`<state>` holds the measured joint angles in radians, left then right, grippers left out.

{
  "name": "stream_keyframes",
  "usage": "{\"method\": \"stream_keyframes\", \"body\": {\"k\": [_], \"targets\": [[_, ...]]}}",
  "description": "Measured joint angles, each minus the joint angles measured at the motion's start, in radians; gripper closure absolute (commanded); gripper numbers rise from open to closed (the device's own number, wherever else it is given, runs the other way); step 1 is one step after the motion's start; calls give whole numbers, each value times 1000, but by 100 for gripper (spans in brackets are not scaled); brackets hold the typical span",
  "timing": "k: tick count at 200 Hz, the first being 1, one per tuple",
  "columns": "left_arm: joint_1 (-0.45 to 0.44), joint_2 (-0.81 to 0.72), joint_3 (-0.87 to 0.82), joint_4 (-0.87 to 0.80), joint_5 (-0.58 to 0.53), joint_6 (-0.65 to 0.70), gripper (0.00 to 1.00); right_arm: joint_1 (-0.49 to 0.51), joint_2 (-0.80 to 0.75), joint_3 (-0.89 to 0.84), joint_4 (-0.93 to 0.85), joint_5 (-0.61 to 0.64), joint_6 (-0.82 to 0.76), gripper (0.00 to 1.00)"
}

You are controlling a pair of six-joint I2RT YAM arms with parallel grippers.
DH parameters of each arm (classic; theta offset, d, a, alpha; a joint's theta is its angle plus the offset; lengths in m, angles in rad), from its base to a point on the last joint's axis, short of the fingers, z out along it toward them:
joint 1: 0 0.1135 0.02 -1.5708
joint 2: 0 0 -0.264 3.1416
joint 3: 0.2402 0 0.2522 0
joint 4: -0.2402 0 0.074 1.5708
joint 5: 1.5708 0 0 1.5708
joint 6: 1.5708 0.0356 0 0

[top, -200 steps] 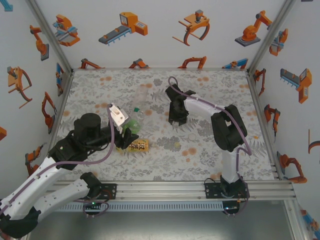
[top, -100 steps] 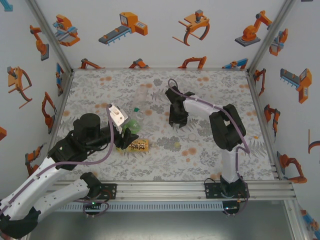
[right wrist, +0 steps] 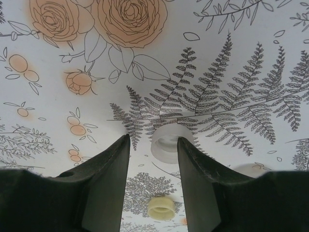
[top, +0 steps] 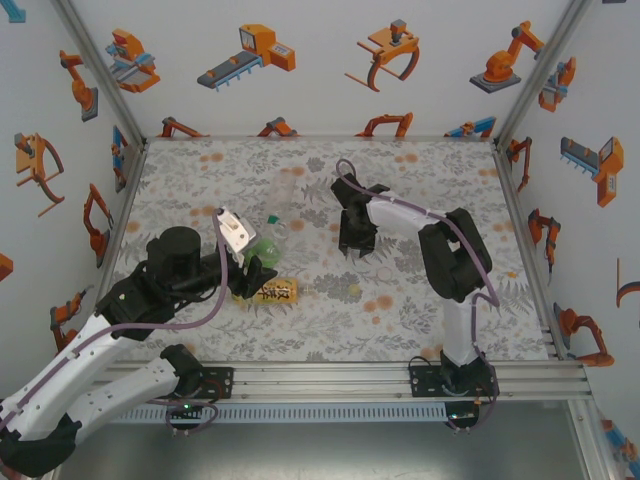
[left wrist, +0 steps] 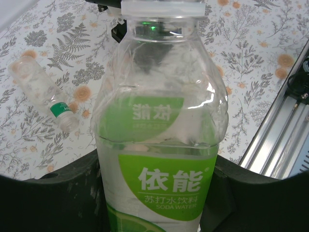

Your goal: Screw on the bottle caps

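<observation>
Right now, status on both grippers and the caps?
Left gripper shut on green-label bottle. Right gripper open, tips over white cap on table. Pale yellow cap loose nearby; amber bottle lying by left gripper.

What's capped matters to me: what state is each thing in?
Clear plastic bottle, green label: gripped in left gripper jaws
Small plain clear bottle: lying down
Amber bottle, yellow label: lying down
White round plastic cap: loose, between right gripper's open jaws
Pale yellow cap: loose on table

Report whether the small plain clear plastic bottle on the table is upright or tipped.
Tipped: the bottle lies on its side on the floral table.
</observation>
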<state>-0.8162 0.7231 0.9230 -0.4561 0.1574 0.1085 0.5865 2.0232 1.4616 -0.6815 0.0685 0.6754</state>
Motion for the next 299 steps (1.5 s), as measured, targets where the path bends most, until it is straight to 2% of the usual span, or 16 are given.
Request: {"method": "stream_keyframes", "body": {"k": [219,299], "targets": [[0,23,0,8,9,0,100,-3,-34,-12,-19,11,0,50],[0,17,0,8,8,0,100,-3,-34,-42,-4,10,1,54]]}}
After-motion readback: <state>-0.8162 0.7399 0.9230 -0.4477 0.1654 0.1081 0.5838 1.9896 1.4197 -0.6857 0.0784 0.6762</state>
